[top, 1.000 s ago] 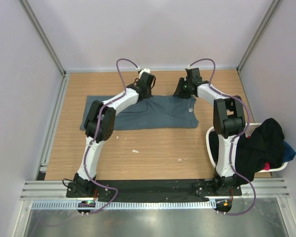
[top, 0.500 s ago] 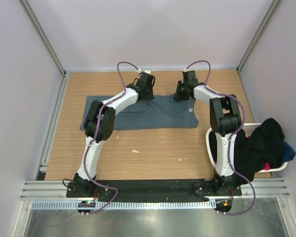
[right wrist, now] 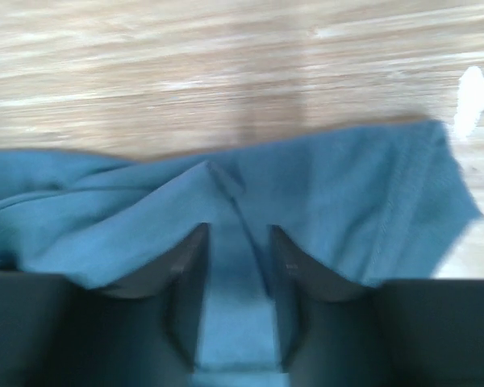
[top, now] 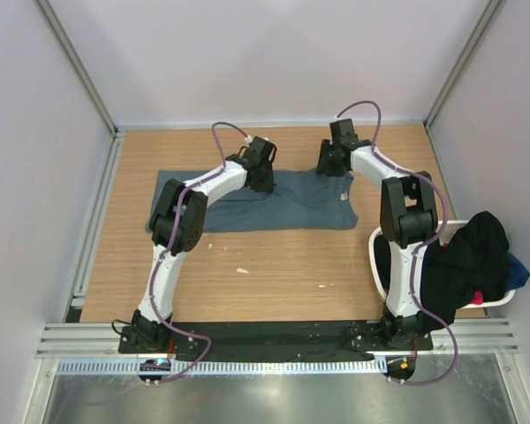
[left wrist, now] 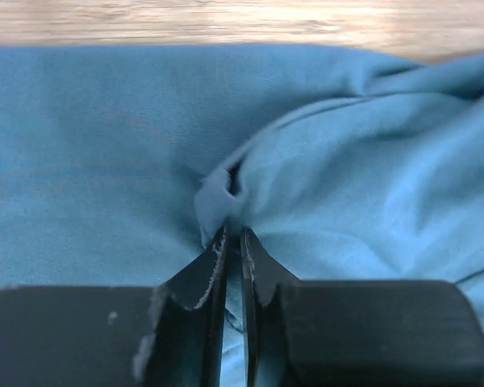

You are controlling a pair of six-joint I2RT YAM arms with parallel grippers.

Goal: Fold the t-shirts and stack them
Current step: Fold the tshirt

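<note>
Judging from the near side outward, the basket (top: pixel 376 258) of dark shirts (top: pixel 468 252) by the right arm's base is well clear of trouble. The risk sits further out, on the slate-blue t-shirt (top: pixel 274 208) spread across the middle of the table (top: pixel 274 274). Its near hem lies flat and free, so any uneven pull at the far edge would likely drag the whole cloth askew. The left gripper (left wrist: pixel 233 234) is clenched on only a small pucker of that cloth — a thin bite that could slip out once the shirt's weight comes on it. The right gripper (right wrist: pixel 238 230) stands with its fingers apart, a ridge of fabric between them and not visibly pinched. If it rises like that, I judge one side would come up alone and the fold would twist. Both grippers sit at the shirt's far edge, the left one near its middle, the right one near its right end, touching the cloth — with bare wood just beyond the right one's tips.
</note>
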